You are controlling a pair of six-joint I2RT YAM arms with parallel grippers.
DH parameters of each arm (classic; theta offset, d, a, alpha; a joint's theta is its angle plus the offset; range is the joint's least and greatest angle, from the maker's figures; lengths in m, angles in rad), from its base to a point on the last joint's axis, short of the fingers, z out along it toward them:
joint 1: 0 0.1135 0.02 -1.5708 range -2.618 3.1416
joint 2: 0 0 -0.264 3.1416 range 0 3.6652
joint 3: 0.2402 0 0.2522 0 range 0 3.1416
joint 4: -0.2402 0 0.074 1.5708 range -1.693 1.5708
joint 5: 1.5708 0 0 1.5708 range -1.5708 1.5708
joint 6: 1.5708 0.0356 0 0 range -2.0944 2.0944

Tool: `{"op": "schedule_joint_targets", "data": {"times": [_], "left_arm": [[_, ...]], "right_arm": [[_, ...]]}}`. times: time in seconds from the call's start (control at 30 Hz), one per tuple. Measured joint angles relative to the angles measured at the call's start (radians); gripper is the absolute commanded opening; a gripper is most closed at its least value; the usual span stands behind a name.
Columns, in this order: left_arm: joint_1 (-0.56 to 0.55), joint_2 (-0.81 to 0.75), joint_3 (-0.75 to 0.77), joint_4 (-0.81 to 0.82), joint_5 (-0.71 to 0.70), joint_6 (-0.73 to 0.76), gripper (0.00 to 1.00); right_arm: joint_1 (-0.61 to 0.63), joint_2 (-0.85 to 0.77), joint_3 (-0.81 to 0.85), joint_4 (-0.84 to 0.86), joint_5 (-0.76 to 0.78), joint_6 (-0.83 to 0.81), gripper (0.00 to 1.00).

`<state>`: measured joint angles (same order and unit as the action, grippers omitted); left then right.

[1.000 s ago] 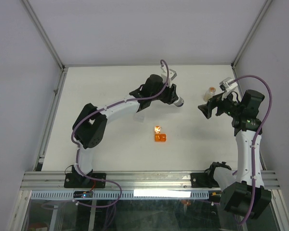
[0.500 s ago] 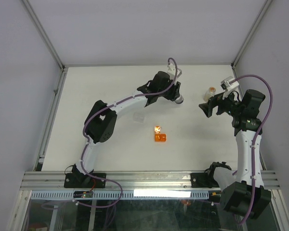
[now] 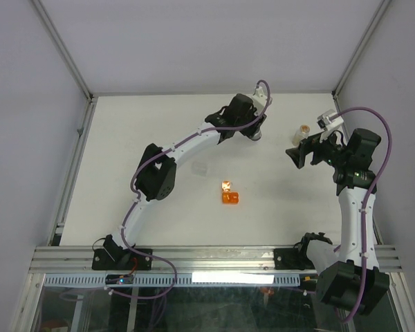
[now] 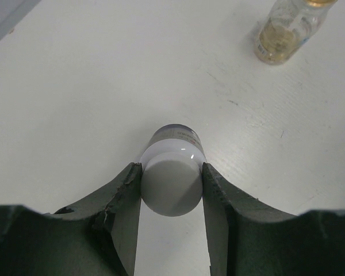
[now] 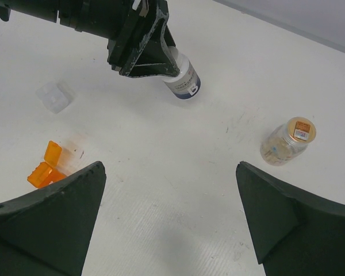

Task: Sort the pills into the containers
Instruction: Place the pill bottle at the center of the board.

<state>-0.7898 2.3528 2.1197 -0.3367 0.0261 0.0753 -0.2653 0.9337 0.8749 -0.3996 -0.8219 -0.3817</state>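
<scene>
- Gripped by L pincer: white bottle w/ dark band, contents hidden.
- Upright on counter: clear vial, tan fill inside.
- R pincer wide.

White bottle, dark band; translucent orange cup; clear vial

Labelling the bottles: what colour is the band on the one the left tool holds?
Dark blue, around a white bottle; the right wrist view shows it best.

White table with clear vial, orange cup, perhaps a small clear lid
</scene>
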Motion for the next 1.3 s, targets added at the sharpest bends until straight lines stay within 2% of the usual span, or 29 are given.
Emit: {"op": "schedule_joint_targets", "data": {"times": [0.23,0.47,0.77,0.93,1.3], "left_arm": [[0.0,0.05,0.102,-0.158,0.0,0.121,0.05],[0.0,0.093,0.152,-0.237,-0.003,0.181,0.15],[0.0,0.102,0.187,-0.265,-0.005,0.201,0.4],[0.0,0.103,0.195,-0.268,-0.022,0.2,0.5],[-0.001,0.104,0.202,-0.265,-0.029,0.2,0.53]], "right_arm": [[0.0,0.0,0.0,0.002,0.0,0.003,0.99],[-0.001,0.0,0.0,0.006,0.0,0.007,0.99],[-0.002,0.0,-0.002,0.006,0.0,0.008,0.99],[-0.002,0.0,-0.003,0.006,-0.001,0.008,0.99],[-0.002,0.0,-0.005,0.006,-0.001,0.008,0.99]]}}
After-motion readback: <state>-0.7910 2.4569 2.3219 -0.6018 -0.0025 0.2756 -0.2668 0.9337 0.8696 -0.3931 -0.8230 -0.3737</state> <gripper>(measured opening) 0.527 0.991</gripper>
